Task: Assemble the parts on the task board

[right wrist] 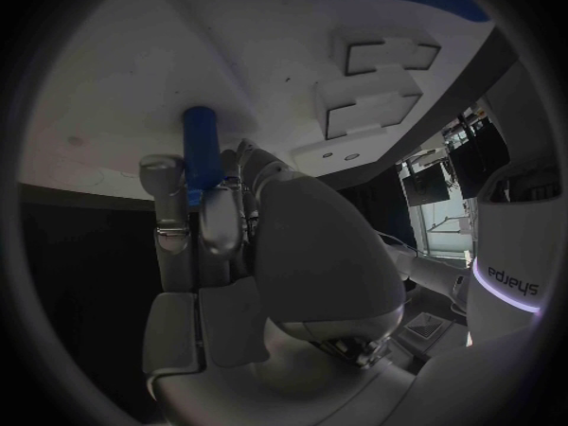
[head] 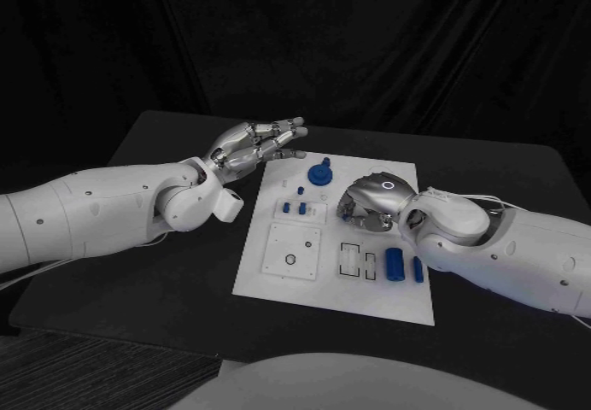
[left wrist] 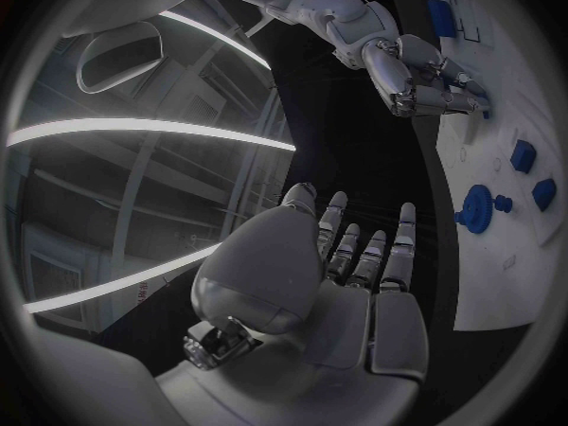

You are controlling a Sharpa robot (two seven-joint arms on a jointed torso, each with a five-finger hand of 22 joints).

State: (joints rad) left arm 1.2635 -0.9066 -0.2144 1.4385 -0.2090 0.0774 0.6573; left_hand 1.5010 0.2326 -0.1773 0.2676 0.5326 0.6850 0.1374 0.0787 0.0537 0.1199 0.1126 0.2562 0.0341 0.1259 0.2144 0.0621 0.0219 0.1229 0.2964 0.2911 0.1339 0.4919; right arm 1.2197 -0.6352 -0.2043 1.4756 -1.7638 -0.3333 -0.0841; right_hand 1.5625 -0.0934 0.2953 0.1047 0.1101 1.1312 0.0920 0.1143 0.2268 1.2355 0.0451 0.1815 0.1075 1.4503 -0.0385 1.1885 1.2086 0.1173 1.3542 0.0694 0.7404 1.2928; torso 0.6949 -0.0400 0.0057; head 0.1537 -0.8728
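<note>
Looks like we're mid-assembly: the right robot hand point(right wrist: 219, 218) is pinching a blue peg point(right wrist: 199, 147) above the task board point(head: 370, 295), so next it needs lining up and pressing in, while the left robot hand point(head: 256, 143) hovers spread, empty.

white task board point(head: 370, 295) with blue parts point(head: 394, 264) on a black table point(head: 160, 282).

Lighting: dim, dark surround; task board point(head: 339, 256) brightest. Ceiling strip lights point(left wrist: 154, 133) glare at 10 o'clock. Wrist views: fisheye-bent, rims vignetted.
</note>
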